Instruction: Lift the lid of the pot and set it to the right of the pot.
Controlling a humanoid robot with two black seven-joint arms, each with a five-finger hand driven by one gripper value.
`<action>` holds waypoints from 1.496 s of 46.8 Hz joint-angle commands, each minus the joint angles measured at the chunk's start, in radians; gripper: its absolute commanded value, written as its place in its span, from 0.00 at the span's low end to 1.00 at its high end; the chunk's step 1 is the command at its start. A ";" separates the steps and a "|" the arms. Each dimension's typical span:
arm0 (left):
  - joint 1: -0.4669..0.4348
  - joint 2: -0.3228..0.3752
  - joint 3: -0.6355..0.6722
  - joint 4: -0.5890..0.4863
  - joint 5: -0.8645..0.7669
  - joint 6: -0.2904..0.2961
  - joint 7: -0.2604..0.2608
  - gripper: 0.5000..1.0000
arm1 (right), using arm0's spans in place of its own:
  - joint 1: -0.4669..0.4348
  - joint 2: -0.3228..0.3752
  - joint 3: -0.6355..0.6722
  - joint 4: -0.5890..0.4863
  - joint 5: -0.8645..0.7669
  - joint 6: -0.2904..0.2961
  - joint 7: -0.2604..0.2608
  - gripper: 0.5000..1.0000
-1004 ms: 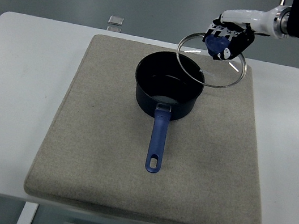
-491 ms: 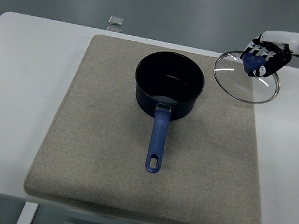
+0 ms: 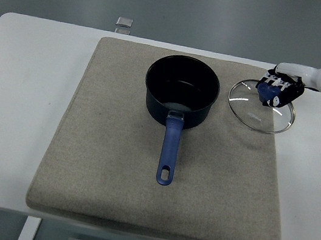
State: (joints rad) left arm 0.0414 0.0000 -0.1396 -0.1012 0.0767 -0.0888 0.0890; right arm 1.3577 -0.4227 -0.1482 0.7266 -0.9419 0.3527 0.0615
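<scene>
Head view, pot: the dark pot stands uncovered on the grey mat, its blue handle pointing toward the near edge of the white counter.
Head view, lid: the glass lid sits low to the right of the pot, apart from it, at the mat's right border. Its rim does not fully rest on the mat.
Head view, right robot hand: the right robot hand is closed around the lid's blue knob, fingers curled over it from above.
Head view, left robot hand: not in view.
Head view, other items: a small clear object lies at the counter's far edge, close behind the mat.
Progress: lifting and carrying appear done; the lid is on the correct side of the pot. In my judgement what is left is settling it flat, letting go of the knob and withdrawing.
Markings: faint print shows on the lid's glass, too small to read. No other writing is legible.
</scene>
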 commanded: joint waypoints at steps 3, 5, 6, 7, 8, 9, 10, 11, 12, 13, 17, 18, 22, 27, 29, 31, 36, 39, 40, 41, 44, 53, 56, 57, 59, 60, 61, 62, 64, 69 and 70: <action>0.000 0.000 0.000 0.000 0.000 0.000 0.000 1.00 | -0.002 0.008 0.007 0.000 0.002 -0.009 0.001 0.34; 0.000 0.000 0.000 0.000 0.000 0.000 0.000 1.00 | -0.002 0.008 0.012 0.000 0.005 -0.009 0.001 0.43; 0.000 0.000 0.000 0.000 0.000 0.000 0.000 1.00 | -0.002 0.008 0.013 0.000 0.006 -0.009 0.001 0.46; 0.000 0.000 0.000 0.000 0.000 0.000 0.000 1.00 | -0.002 0.008 0.015 0.000 0.008 -0.009 0.001 0.50; 0.000 0.000 0.000 0.000 0.000 0.000 0.000 1.00 | -0.002 0.008 0.016 0.000 0.009 -0.009 0.003 0.53; 0.000 0.000 0.000 0.000 0.000 0.000 0.000 1.00 | -0.002 0.008 0.018 0.000 0.012 -0.011 0.003 0.56; 0.000 0.000 0.000 0.000 0.000 0.000 0.000 1.00 | -0.002 0.008 0.018 0.000 0.015 -0.009 0.003 0.61; 0.000 0.000 0.000 0.000 0.000 0.000 0.000 1.00 | 0.000 0.007 0.019 0.000 0.018 -0.009 0.004 0.66; 0.000 0.000 0.000 0.000 0.000 0.000 0.000 1.00 | 0.000 0.007 0.021 0.000 0.020 -0.009 0.006 0.71; 0.000 0.000 0.000 0.000 0.000 0.000 0.000 1.00 | 0.000 0.005 0.021 0.000 0.020 -0.009 0.006 0.72; 0.000 0.000 0.000 0.000 0.000 0.000 0.000 1.00 | 0.000 0.001 0.021 0.000 0.023 -0.009 0.008 0.73; 0.000 0.000 0.000 0.000 0.000 0.000 0.000 1.00 | 0.000 0.001 0.021 0.000 0.023 -0.009 0.008 0.74; 0.000 0.000 0.000 0.000 0.000 0.000 0.000 1.00 | 0.000 -0.001 0.021 0.000 0.025 -0.009 0.008 0.77; 0.000 0.000 0.000 0.000 0.000 0.000 0.000 1.00 | 0.001 -0.002 0.024 0.000 0.032 -0.009 0.011 0.77; 0.000 0.000 0.000 0.000 0.000 0.000 0.000 1.00 | 0.001 -0.004 0.033 0.000 0.052 -0.003 0.011 0.77; 0.000 0.000 0.000 0.000 0.000 0.000 0.000 1.00 | 0.001 -0.007 0.054 0.000 0.083 0.003 0.009 0.78; 0.000 0.000 0.000 0.000 0.000 0.000 0.000 1.00 | -0.002 -0.011 0.096 0.000 0.166 0.022 0.009 0.79; 0.000 0.000 0.000 0.000 0.000 0.000 0.000 1.00 | -0.003 -0.013 0.124 -0.003 0.222 0.035 0.009 0.78; 0.000 0.000 0.000 0.000 0.000 0.000 0.000 1.00 | -0.005 -0.011 0.134 -0.003 0.245 0.037 0.009 0.78; 0.000 0.000 0.000 0.000 0.000 0.000 0.000 1.00 | -0.008 -0.011 0.145 -0.004 0.270 0.038 0.008 0.79; 0.000 0.000 0.000 0.000 0.000 0.000 0.000 1.00 | -0.034 -0.010 0.173 -0.013 0.343 0.035 0.001 0.78; 0.000 0.000 0.000 0.000 0.000 0.000 0.000 1.00 | -0.100 0.010 0.297 -0.059 0.544 0.031 0.001 0.79; 0.000 0.000 0.000 0.000 0.000 0.000 0.000 1.00 | -0.133 0.008 0.360 -0.062 0.609 0.028 0.001 0.79; 0.000 0.000 0.000 0.000 0.000 0.000 0.000 1.00 | -0.144 0.008 0.381 -0.062 0.626 0.028 0.003 0.79; 0.000 0.000 0.000 0.000 0.000 0.000 0.000 1.00 | -0.161 0.008 0.418 -0.064 0.656 0.028 0.003 0.79; 0.000 0.000 0.000 0.000 0.000 0.000 0.000 1.00 | -0.169 0.008 0.438 -0.064 0.669 0.028 0.003 0.79; 0.000 0.000 0.000 0.000 0.000 0.000 0.000 1.00 | -0.176 0.008 0.455 -0.064 0.683 0.028 0.003 0.79; 0.000 0.000 0.000 0.000 0.000 0.000 0.000 1.00 | -0.183 0.008 0.472 -0.064 0.698 0.028 0.003 0.79; 0.000 0.000 0.000 0.000 0.000 0.000 0.000 1.00 | -0.198 0.010 0.502 -0.067 0.729 0.026 0.006 0.79; 0.000 0.000 0.000 0.000 0.000 0.000 0.000 1.00 | -0.239 0.015 0.564 -0.079 0.814 0.023 0.011 0.79; 0.000 0.000 0.000 0.000 0.000 0.000 0.000 1.00 | -0.245 0.019 0.571 -0.081 0.830 0.023 0.011 0.79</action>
State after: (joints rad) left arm 0.0415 0.0000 -0.1396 -0.1012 0.0767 -0.0890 0.0890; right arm 1.1342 -0.4119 0.3943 0.6520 -0.1625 0.3774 0.0700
